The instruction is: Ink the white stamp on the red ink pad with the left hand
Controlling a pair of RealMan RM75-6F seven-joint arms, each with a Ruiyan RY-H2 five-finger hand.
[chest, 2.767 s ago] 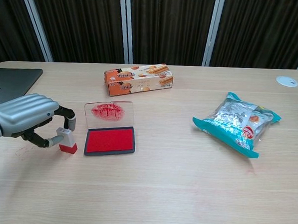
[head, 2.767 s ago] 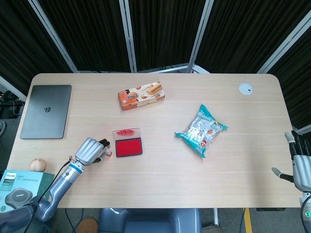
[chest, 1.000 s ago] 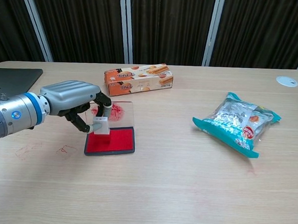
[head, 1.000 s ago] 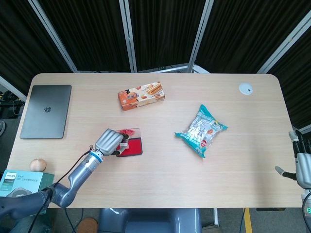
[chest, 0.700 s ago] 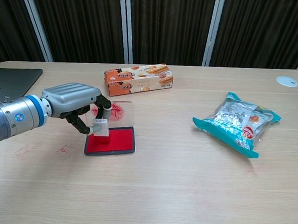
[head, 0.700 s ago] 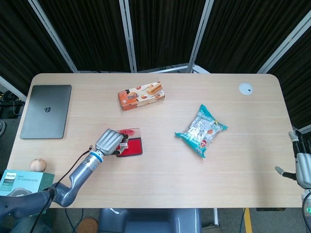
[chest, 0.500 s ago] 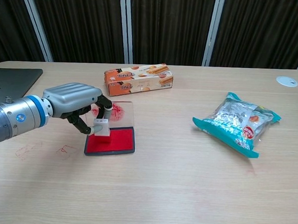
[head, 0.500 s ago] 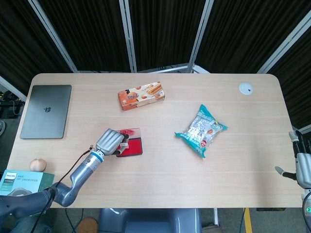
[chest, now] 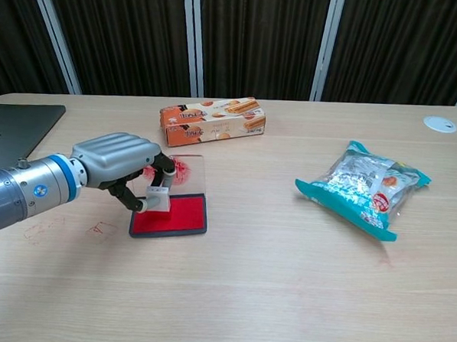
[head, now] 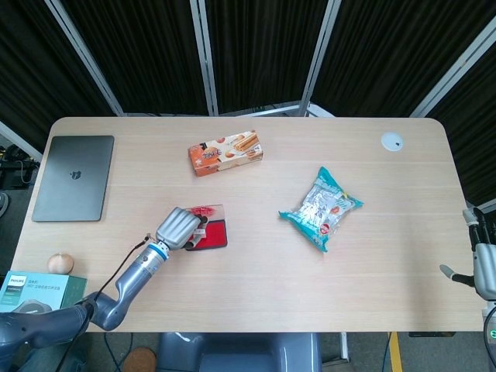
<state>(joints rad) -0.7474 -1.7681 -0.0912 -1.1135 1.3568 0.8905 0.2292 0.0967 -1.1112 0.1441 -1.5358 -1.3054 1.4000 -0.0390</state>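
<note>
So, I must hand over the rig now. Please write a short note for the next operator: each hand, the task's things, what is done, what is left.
Left hand: holds the white stamp, set down on the red ink pad.
Right hand: at the table's right edge, holds nothing; whether its fingers are spread is unclear.
Ink pad: its clear lid, smeared red, stands open behind it, in front of the biscuit box.
Done: stamp picked up and brought onto the pad.
Left: probably lift it off inked; how well the face has taken ink cannot be seen.
</note>
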